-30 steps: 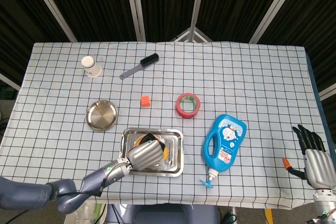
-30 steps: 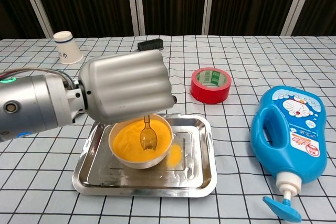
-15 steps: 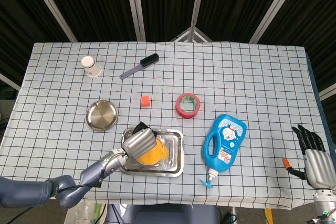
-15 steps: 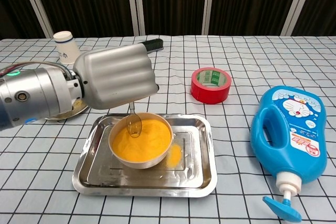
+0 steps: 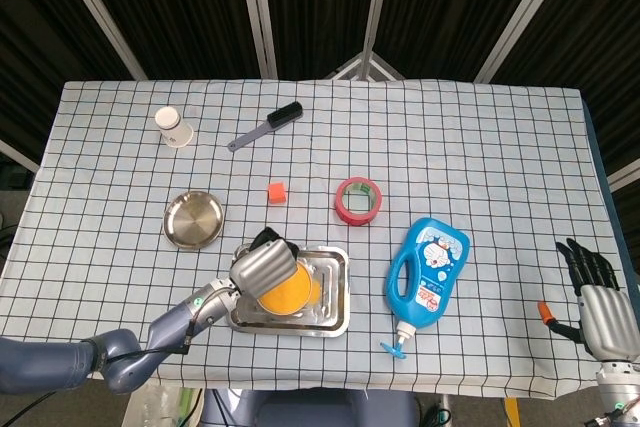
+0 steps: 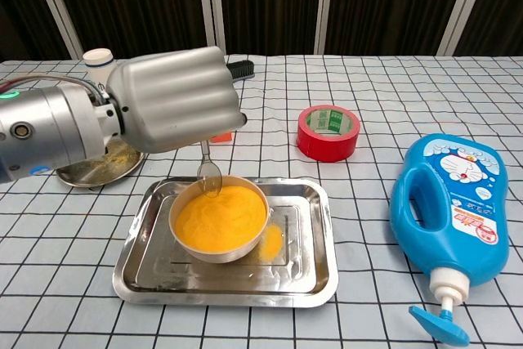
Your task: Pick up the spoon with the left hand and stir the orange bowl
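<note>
The orange bowl (image 6: 221, 218) (image 5: 285, 290) stands in a steel tray (image 6: 310, 263) (image 5: 335, 312) near the table's front. My left hand (image 6: 176, 100) (image 5: 259, 267) holds a clear plastic spoon (image 6: 208, 173) from above, at the bowl's far left rim. The spoon hangs almost upright, its tip at the surface of the orange contents. A smear of orange lies on the tray floor right of the bowl. At the table's front right edge my right hand (image 5: 600, 302) rests with fingers spread and nothing in it.
A blue pump bottle (image 6: 449, 214) lies right of the tray. Red tape roll (image 6: 328, 131), small orange cube (image 5: 276, 192), black brush (image 5: 267, 126), white paper cup (image 5: 172, 126) and a steel dish (image 5: 194, 219) lie behind. The right hand's thumb has an orange tip.
The left hand has moved left and back and risen, carrying the spoon from the bowl's middle to its far left rim. The right hand has not moved.
</note>
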Motion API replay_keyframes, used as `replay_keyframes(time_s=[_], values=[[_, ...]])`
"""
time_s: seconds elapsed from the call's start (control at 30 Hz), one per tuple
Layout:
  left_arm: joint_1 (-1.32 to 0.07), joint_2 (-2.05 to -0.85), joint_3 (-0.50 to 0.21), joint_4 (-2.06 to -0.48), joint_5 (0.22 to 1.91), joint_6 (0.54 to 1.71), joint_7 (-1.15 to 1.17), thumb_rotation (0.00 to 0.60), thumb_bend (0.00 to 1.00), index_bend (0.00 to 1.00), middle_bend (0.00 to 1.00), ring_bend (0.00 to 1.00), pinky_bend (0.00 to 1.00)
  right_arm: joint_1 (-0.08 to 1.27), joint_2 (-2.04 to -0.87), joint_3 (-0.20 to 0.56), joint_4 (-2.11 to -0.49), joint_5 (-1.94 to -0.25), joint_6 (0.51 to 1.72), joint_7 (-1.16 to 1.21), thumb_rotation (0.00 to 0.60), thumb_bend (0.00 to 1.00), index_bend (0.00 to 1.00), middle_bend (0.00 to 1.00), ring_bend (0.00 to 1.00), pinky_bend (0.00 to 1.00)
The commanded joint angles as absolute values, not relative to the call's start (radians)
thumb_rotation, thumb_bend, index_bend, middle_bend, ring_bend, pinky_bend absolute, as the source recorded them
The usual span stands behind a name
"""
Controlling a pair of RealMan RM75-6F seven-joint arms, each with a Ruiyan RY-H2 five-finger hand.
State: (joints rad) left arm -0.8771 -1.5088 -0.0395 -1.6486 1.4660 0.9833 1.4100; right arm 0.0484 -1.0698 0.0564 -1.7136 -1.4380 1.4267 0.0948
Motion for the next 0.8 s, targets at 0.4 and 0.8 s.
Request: replay_keyframes(time_s=[0.4, 0.8], values=[[-0.881, -1.566, -0.022, -1.645, 1.449, 0.963, 1.417, 0.6, 0.7, 0.83, 1.0, 0.99, 1.0, 0.05, -1.069, 0.057, -1.712, -1.438, 1.425, 0.098, 0.6, 0.38, 0.0, 0.0, 0.0, 0.0], [-0.888, -1.579, -0.023, -1.71, 1.479, 0.975, 1.415, 0.6, 0.7, 0.83, 1.0, 0.99, 1.0, 0.049, -1.07, 0.058, -1.712, -1.439, 1.427, 0.096, 0.6, 0.38, 0.0, 0.0, 0.0, 0.0]])
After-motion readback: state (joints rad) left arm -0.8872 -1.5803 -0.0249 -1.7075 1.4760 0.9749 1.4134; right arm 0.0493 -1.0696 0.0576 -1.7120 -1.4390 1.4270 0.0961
